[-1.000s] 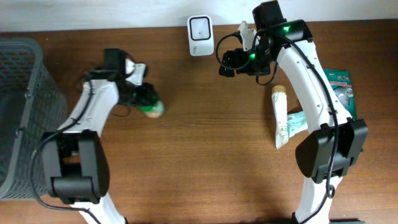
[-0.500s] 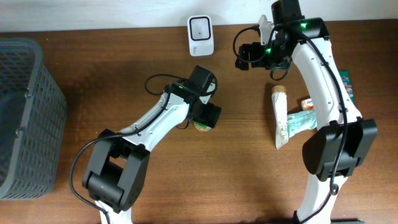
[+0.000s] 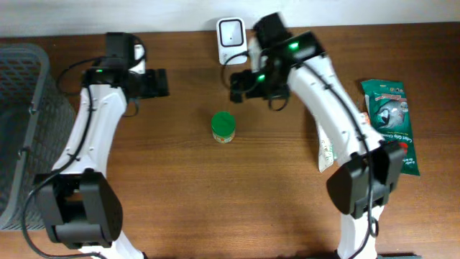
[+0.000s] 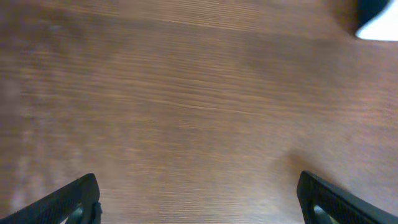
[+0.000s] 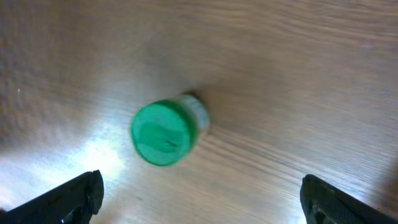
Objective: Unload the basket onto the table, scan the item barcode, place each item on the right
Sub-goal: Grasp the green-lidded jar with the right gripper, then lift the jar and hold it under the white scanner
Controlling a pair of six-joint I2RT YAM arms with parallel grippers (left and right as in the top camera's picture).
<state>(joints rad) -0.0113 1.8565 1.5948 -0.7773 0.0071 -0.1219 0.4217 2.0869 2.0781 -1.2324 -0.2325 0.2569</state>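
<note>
Overhead, item: a small green-capped jar (image 3: 223, 127) is seen upright near the middle of the wooden table (image 3: 158, 194), touched by nothing. The white scanner (image 3: 231, 31) is set at the far edge beyond it.
Overhead, left arm: the left gripper (image 3: 157, 83) is held over bare wood, far and left of the jar and well apart from it. Its jaws are spread and nothing is held.
Overhead, right arm: the arm is stretched leftward, and the right gripper (image 3: 241, 86) is placed between scanner and jar, with its jaws apart and empty.
Overhead, surroundings: a basket (image 3: 21, 108) is seen at the left edge. A green pouch (image 3: 388, 115) and a tube (image 3: 325, 147) are seen on the right.
Left wrist: only wood is shown between the widely parted fingertips (image 4: 81, 199) (a blurred white corner (image 4: 379, 28) at the upper right cannot be identified).
Right wrist: the jar is viewed cap-on, slightly left of centre, ahead of the parted fingertips (image 5: 74, 196) and clear of both.
Handling: the jar is judged light and rigid. Its smooth round wall is likely slippery, and it would probably roll if tipped.
Hold: the jar is best taken across the body just below the cap. The barcode's side cannot be told from above, so the label should be left uncovered by the fingers.
</note>
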